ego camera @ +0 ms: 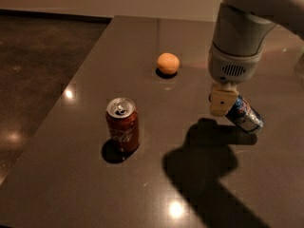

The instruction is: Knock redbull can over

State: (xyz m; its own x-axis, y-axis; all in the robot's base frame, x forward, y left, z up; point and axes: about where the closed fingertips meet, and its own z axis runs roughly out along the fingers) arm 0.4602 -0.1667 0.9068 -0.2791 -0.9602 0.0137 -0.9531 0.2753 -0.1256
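The redbull can, slim, silver and dark blue with red marks, is tipped far over toward the left at the right side of the dark table. My gripper hangs from the big white arm and sits right against the can's left end. A tan finger shows beside the can.
A red cola can stands upright, opened, at the table's left centre. An orange lies farther back. The table's left edge runs diagonally beside a dark floor. The arm's shadow falls across the front right.
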